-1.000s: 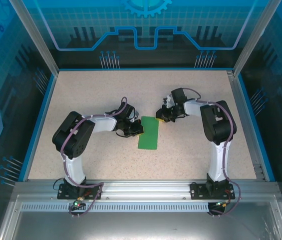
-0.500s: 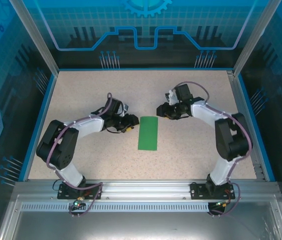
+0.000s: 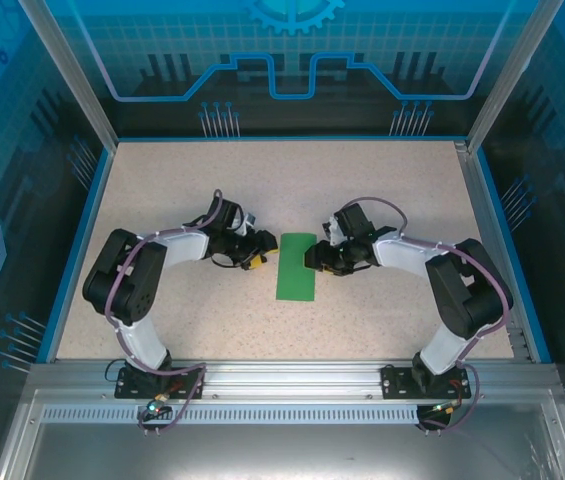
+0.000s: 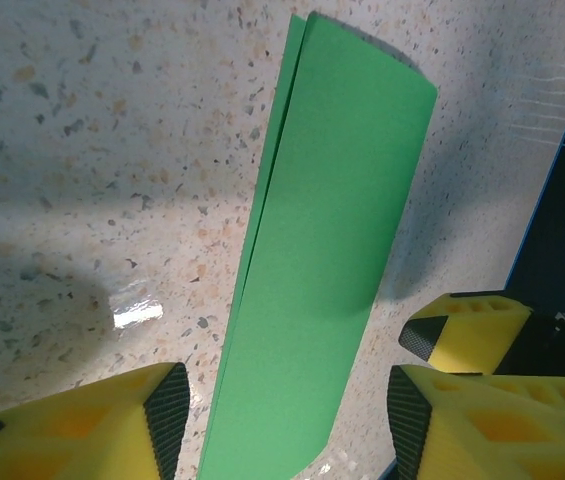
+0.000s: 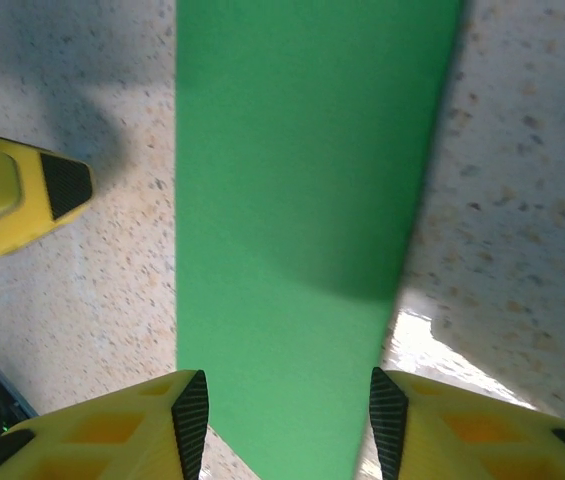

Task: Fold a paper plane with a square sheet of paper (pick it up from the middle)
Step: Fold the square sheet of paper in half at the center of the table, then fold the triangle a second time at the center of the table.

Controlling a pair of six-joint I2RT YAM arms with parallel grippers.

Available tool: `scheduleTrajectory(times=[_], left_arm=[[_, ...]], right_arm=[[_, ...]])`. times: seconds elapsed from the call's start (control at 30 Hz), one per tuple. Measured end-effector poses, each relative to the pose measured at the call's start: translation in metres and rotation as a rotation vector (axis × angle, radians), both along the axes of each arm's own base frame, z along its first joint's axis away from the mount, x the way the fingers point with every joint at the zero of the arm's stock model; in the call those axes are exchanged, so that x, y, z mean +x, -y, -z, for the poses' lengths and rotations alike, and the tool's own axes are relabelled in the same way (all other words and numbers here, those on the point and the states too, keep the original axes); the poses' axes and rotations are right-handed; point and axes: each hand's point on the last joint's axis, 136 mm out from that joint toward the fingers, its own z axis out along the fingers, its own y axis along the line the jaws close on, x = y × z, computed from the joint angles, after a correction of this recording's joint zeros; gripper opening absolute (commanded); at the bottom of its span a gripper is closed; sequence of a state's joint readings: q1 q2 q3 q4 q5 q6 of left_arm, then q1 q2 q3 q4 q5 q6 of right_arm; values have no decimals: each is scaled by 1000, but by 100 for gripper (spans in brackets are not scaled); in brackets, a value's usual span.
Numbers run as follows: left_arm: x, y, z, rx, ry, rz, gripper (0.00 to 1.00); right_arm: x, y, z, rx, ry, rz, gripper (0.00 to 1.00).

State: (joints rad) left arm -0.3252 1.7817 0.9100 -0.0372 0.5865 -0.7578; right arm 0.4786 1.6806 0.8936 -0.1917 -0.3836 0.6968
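Observation:
The square sheet of paper (image 3: 297,266) is bright green and lies flat on the speckled table, folded in half into a narrow rectangle. In the left wrist view the paper (image 4: 332,250) shows two layers along its left edge. My left gripper (image 3: 262,251) stands open just left of the paper's far half, its yellow fingers (image 4: 152,420) by the paper's left edge. My right gripper (image 3: 312,258) is open at the paper's right edge, and the paper (image 5: 302,180) runs between its fingers (image 5: 187,420). Neither gripper holds anything. The paper plane is not finished yet.
The table (image 3: 202,190) is bounded by a blue rim (image 3: 82,235) and aluminium frame posts (image 3: 67,70). A metal rail (image 3: 282,375) carries both arm bases at the near edge. The two grippers' fingertips sit close together across the paper.
Both grippers have opened. The left gripper drew back off the paper's left edge. The right gripper came from the paper's far right corner to its right edge.

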Motion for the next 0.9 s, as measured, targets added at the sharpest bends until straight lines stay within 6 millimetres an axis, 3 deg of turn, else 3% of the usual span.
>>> scheduleTrajectory(times=[0.37, 0.67, 0.9], left_arm=[[-2, 2, 10, -3, -30, 10, 59], [4, 13, 1, -18, -10, 32, 59], [5, 17, 1, -20, -7, 42, 58]], right_arm=[[2, -7, 3, 2, 6, 11, 48], [0, -5, 23, -41, -29, 15, 48], [1, -4, 24, -47, -29, 18, 47]])
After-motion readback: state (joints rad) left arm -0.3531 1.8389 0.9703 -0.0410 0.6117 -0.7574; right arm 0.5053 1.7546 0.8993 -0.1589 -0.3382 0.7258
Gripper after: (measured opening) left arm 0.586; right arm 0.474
